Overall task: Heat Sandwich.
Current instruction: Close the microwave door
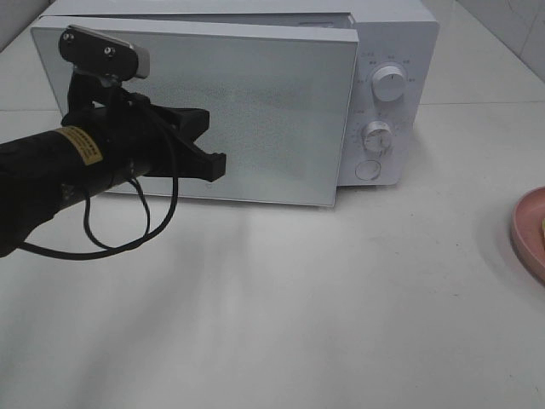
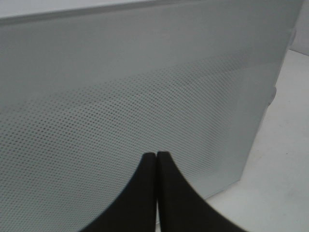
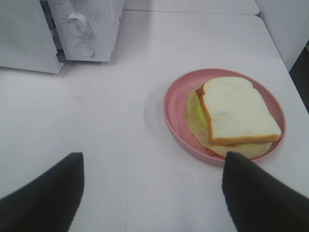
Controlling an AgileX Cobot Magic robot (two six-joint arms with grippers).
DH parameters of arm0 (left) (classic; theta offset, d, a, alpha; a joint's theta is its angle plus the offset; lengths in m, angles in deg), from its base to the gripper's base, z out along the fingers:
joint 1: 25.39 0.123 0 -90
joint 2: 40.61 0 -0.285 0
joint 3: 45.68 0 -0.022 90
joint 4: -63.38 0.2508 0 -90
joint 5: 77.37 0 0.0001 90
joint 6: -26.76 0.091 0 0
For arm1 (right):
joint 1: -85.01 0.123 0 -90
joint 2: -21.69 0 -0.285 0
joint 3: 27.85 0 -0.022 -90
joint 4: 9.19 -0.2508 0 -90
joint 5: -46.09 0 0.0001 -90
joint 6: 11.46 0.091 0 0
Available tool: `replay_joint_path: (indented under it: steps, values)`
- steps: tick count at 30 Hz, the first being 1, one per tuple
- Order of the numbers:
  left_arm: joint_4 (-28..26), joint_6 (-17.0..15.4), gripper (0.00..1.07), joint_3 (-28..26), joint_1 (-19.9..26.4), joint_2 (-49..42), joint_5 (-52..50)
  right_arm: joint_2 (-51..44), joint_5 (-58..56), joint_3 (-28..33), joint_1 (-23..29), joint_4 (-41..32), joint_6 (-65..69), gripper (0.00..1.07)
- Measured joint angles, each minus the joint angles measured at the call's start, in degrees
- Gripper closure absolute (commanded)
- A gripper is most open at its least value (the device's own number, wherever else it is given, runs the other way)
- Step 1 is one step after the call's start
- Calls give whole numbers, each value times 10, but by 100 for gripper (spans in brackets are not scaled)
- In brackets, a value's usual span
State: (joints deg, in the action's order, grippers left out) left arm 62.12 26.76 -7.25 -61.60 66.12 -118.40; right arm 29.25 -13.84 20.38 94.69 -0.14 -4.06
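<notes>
My right gripper (image 3: 152, 193) hangs wide open and empty near one round pink plate (image 3: 175, 121) holding one sandwich (image 3: 236, 113) of soft white bread. Farther left, my left gripper (image 2: 157, 162), pressed closed on nothing, faces one boxy white microwave (image 1: 400, 51) with its dotted glass door (image 1: 255, 111) and two round knobs.

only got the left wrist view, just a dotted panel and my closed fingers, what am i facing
Observer: That panel is the microwave door. The high view shows it swung slightly ajar, with your left gripper shut in front of it.
Operator: where's the sandwich
Observer: On a pink plate on the table, to the microwave's right; the right wrist view shows the sandwich with white bread on top.
Operator: right gripper got it yet
Observer: No. The right gripper is open and holds nothing, short of the plate.
</notes>
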Motion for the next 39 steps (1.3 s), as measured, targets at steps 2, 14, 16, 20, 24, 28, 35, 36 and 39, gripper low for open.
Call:
replay_joint_path:
  steps: [2,14,16,20,24,28,35,36,39]
  values:
    - [-2,0,107,-7,-3,4,1,0,0,0,0,0,0,31]
    - [-22,13,107,-108,-38,69,20,0,0,0,0,0,0,31]
    - [-24,13,107,-125,-38,80,27,0,0,0,0,0,0,31]
    - [-26,13,107,-166,-39,97,62,0,0,0,0,0,0,31]
    - [-28,13,107,-211,-40,119,86,0,0,0,0,0,0,31]
    - [-25,13,107,-243,-40,136,103,0,0,0,0,0,0,31]
    - [-13,13,107,-280,-49,156,133,0,0,0,0,0,0,31]
    - [-10,13,107,-290,-50,160,142,0,0,0,0,0,0,31]
    - [-10,13,107,-301,-50,166,147,0,0,0,0,0,0,31]
